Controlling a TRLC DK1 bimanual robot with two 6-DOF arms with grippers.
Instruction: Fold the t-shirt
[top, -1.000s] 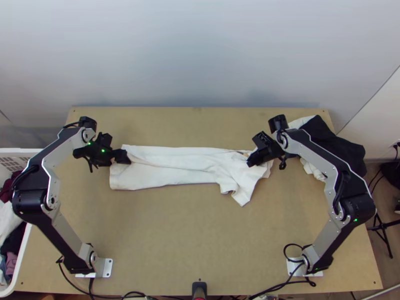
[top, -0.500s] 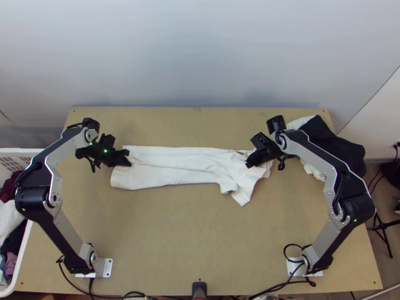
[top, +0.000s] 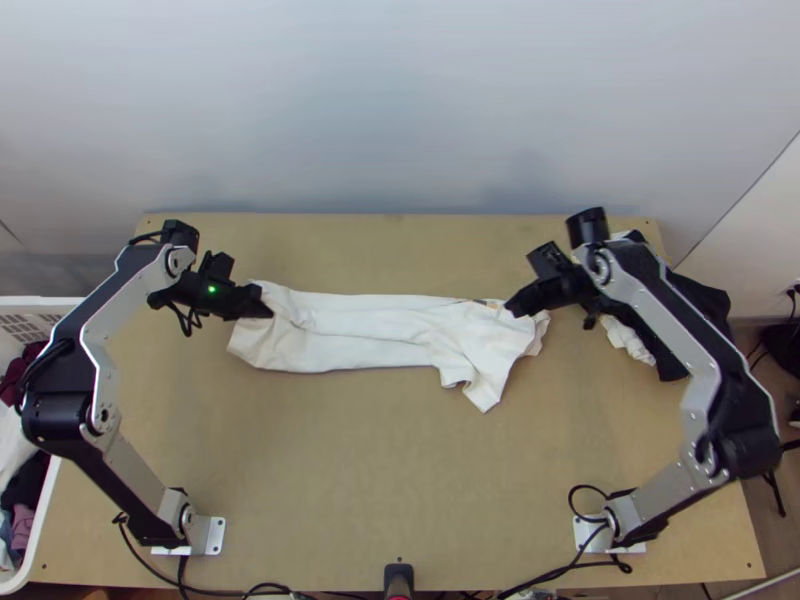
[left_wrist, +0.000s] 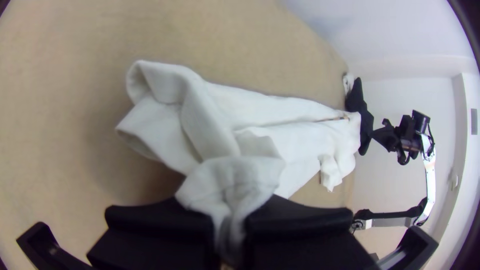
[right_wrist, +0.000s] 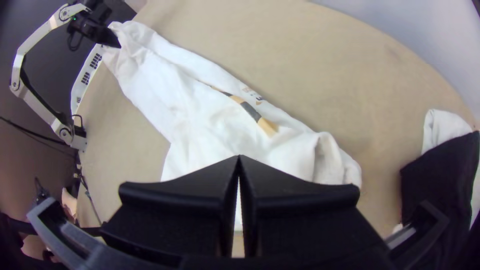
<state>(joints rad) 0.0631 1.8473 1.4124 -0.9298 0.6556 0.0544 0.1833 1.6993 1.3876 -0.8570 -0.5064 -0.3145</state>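
T-shirt (top: 370, 330) in a long white strip, and you have it lying crosswise over the middle of your table (top: 400, 480), folded on itself with a dark-and-tan stripe peeking from between the layers! Toward the table's right side, it widens into rumples, one corner poking toward the near edge.

Over the table's left part, your left gripper (top: 268, 311) is clamped on a bunched bit of the shirt's end, white cloth pinched between the black fingers. Over on the table's right part, your right gripper (top: 512, 308) has its fingers together, the tips just over the shirt's other end.

Now look around. The table's surface is plain light wood, with small dark holes near its corners. At its far right corner you've got a dark cloth (right_wrist: 440, 185) against a white cloth (right_wrist: 444, 129). Past the table's far edge stands a pale, smooth wall (top: 400, 100). Off its left edge sits a white basket (top: 45, 301), with dark red, white, black and blue clothes in it. Black cables (top: 265, 588) run along the near edge, and beyond the right edge you can see brownish floor (top: 785, 530).
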